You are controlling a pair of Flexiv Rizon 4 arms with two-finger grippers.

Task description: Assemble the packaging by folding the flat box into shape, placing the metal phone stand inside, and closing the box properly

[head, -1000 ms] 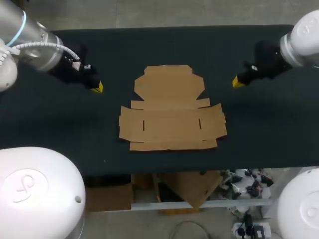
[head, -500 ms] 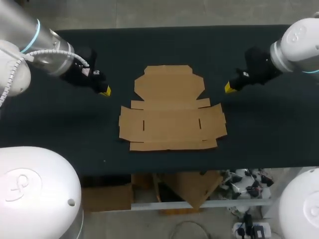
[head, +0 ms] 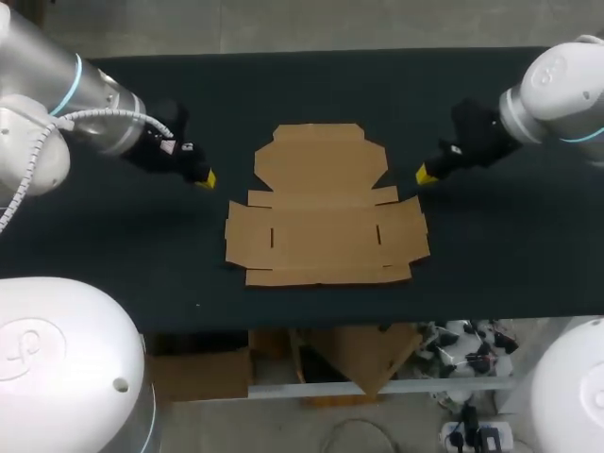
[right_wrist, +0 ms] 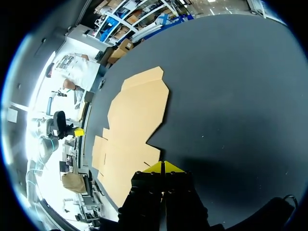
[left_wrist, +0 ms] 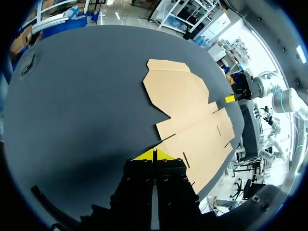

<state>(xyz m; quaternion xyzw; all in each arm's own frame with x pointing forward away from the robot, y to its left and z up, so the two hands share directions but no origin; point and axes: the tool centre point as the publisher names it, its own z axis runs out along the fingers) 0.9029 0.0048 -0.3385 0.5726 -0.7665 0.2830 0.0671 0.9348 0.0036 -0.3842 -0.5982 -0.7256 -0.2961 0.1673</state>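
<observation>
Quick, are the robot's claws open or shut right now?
Left claw: shut, holding nothing.
Right claw: shut, holding nothing.

No text, number or sign can be read, neither on the flat box (head: 321,203) nor on the bench (head: 123,245).

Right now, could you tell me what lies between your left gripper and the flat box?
Nothing: the head view shows only bare black table between the left gripper and the flat box.

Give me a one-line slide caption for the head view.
Unfolded cardboard box lying flat on the dark table, flanked by the left gripper and right gripper, neither touching it.
</observation>
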